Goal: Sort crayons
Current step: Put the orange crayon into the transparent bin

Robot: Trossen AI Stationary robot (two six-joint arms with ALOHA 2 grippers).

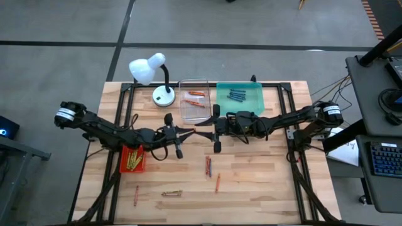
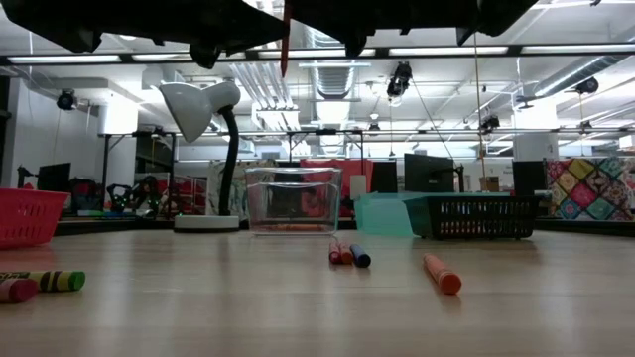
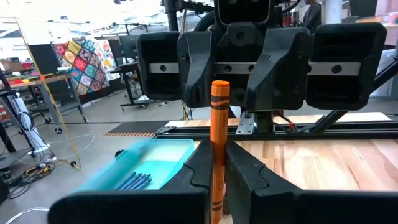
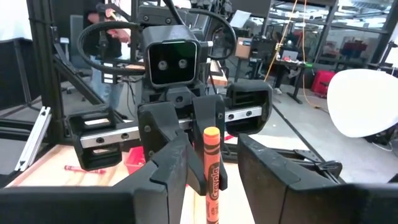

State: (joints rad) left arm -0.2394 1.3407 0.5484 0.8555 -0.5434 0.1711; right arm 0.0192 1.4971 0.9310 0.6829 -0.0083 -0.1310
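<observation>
High view: the two arms meet over the middle of the table. Along its far edge stand a white lamp, a clear tray with orange crayons and a teal tray with blue crayons. A red tray with yellow crayons sits near the left edge, just under the left arm. The near half of the table is the most open ground. Only a few loose crayons lie there, well apart: a group of two reddish ones and a blue one, an orange one, a yellow one and a red one.

The left gripper is closed on an orange crayon, gripping its lower part. The right gripper faces it, with its fingers spread to either side of the same crayon. A gap shows on at least one side.

That crayon stands upright in the air above the table's centre, with its long axis vertical. Both wrist views show one end rising above the fingers. In the low view it hangs as a thin vertical stick from the dark arms at the top, high above the tabletop. The loose crayons lie flat far beneath it.
</observation>
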